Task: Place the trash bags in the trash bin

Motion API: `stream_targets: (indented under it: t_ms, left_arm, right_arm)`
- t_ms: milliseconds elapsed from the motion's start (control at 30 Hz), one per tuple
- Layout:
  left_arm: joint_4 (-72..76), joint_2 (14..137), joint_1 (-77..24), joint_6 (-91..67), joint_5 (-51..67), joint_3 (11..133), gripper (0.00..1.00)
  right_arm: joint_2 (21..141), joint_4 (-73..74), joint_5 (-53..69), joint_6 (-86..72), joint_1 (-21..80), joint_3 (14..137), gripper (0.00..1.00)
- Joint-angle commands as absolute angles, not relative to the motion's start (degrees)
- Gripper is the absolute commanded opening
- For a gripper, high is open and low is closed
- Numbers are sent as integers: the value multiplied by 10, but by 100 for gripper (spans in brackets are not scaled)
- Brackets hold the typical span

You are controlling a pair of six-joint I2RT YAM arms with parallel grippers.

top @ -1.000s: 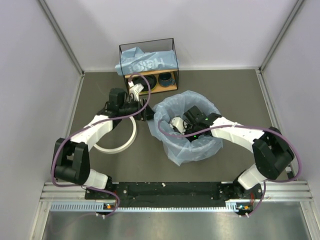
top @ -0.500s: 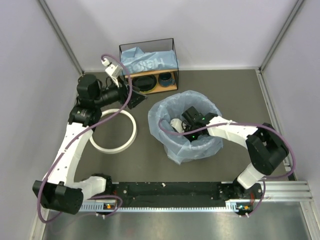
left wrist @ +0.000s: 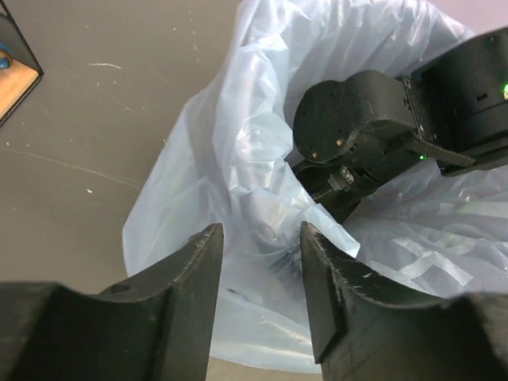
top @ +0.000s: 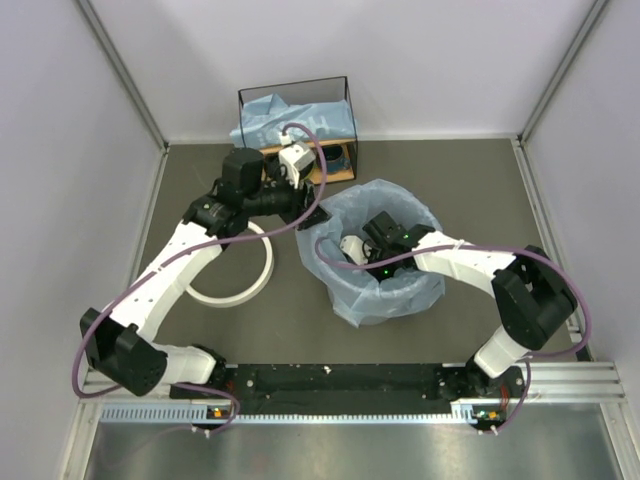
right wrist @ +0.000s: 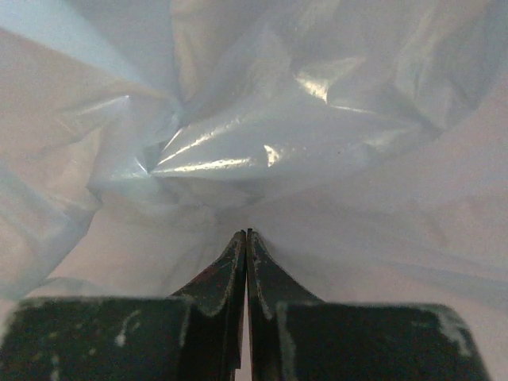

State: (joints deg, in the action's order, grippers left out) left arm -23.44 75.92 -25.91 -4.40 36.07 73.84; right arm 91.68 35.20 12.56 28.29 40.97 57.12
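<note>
A light-blue trash bag (top: 420, 215) lines the round trash bin (top: 385, 312) in mid-table, and its film spills over the bin's wall. My left gripper (top: 305, 218) hovers at the bin's left side. In the left wrist view it (left wrist: 260, 230) is open, with the bag's bulging edge (left wrist: 198, 182) in the gap between the fingers. My right gripper (top: 350, 258) reaches down inside the bag. It (right wrist: 247, 232) is shut, its tips pressed against crinkled film (right wrist: 262, 135). A second trash bag (top: 290, 118) lies draped over the shelf.
The bin's white ring (top: 235, 268) lies flat on the table left of the bin, under my left arm. The black-wire-framed wooden shelf (top: 340, 165) with dark bowls stands against the back wall. Side walls enclose the table.
My left arm has swung from the back left by the shelf over to the bin's left rim, and its jaws have narrowed. The right arm stays inside the bag, still shut.
</note>
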Motion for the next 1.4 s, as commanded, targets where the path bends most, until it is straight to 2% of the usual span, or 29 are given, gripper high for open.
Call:
stream_targets:
  t_ms: [0,133,233,267,333,367,467,1067,1200,1367]
  left_arm:
    - [-289,766,-294,19,287,756,46]
    - [-297,761,-300,8,295,744,43]
    - [-307,766,-300,4,277,742,33]
    - [-312,766,-300,4,268,742,25]
    - [-318,772,-300,8,259,749,18]
    - [-323,773,-301,8,256,751,11]
    - [-323,773,-302,11,253,754,0]
    - [-327,776,-318,2,209,757,0]
    - [-329,774,-318,3,192,758,0]
    - [-326,771,-318,-19,192,758,0]
  right_arm:
    - [915,344,117,287,407,584,0]
    - [915,343,116,281,407,589,0]
    - [910,342,113,277,407,589,0]
    - [905,341,113,276,407,589,0]
    - [885,332,114,267,407,590,0]
    - [876,326,115,260,406,590,0]
    - [840,296,121,244,407,586,0]
    - [696,171,214,221,403,550,0]
    - [672,128,211,201,402,553,11]
    - [639,65,230,167,402,548,13]
